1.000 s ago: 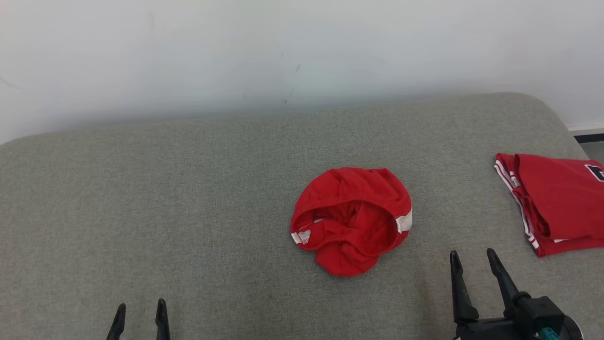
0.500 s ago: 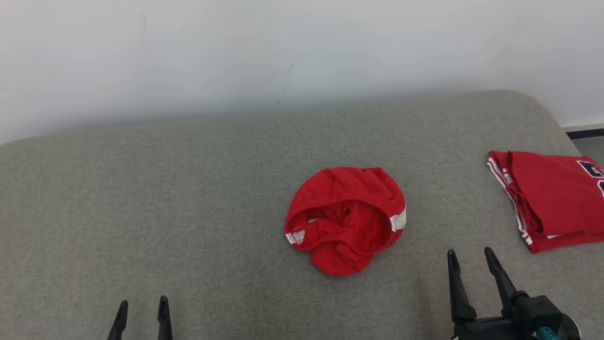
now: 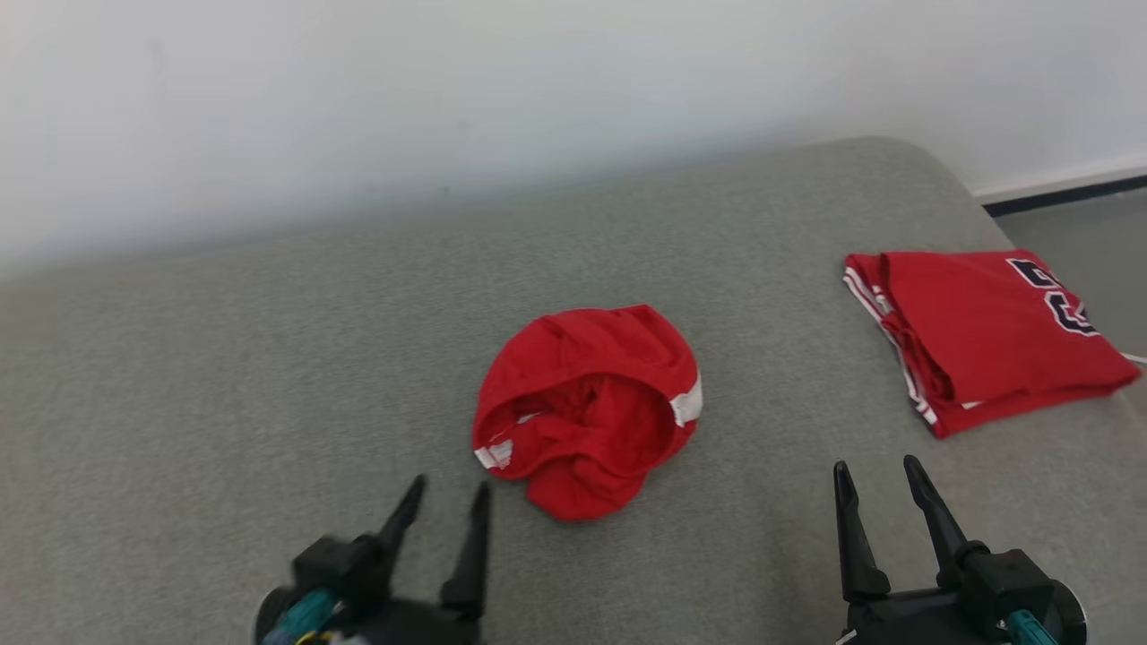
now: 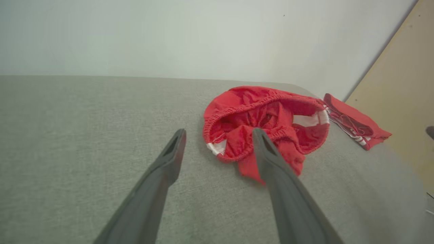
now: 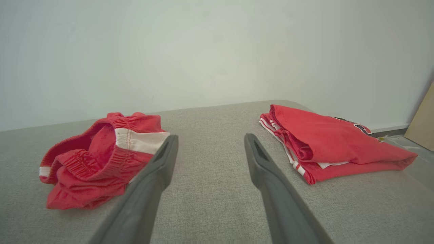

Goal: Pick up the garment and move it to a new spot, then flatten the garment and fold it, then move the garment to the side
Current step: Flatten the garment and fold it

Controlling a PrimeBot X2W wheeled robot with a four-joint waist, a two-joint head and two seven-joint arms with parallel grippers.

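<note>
The head camera has swung, so the scene slides left in my view, though the cloth itself has not moved. The real change is my left gripper (image 3: 451, 485): it has come forward, jaws wide and empty, tips just short of the crumpled red garment (image 3: 587, 408). The garment lies bunched at the middle of the grey cushion (image 3: 224, 376). My right gripper (image 3: 875, 464) waits wide and empty by the near edge, and a folded red jersey (image 3: 977, 331) lies at the right edge. I judge the first pickup is only starting.

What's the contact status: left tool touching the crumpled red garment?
Apart. The head view shows grey cushion between the left tool and the near edge of the crumpled red garment; the left wrist view's overlap is just perspective.
</note>
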